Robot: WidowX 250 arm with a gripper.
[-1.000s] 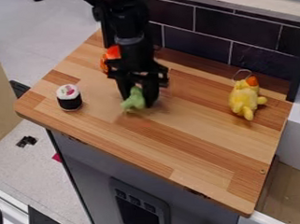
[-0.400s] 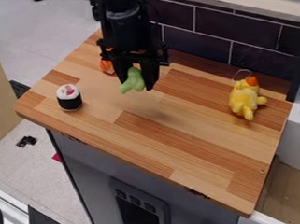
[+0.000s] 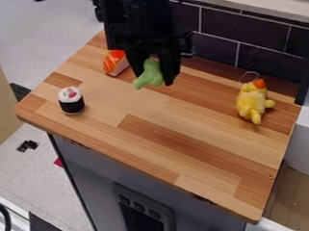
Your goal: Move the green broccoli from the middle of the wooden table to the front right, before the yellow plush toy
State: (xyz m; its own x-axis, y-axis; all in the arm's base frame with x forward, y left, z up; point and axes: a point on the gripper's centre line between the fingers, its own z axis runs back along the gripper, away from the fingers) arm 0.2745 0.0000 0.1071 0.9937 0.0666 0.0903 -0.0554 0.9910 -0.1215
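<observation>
Wood-block counter (image 3: 204, 173) with striped planks, backed by dark tiles (image 3: 231, 37) with pale grout, grey-fronted cabinet (image 3: 95, 173) beneath. Black gripper (image 3: 156, 78) hangs over the back middle part of the counter, fingers clamped on a green toy (image 3: 150, 73), which is held between them with its lower end poking out below. Orange-and-white sushi toy (image 3: 115, 62) lies just left of it in the picture, white-topped black roll (image 3: 71, 100) stands near the left edge, yellow plush (image 3: 251, 101) with orange top and wire loop sits well apart, toward the right.
</observation>
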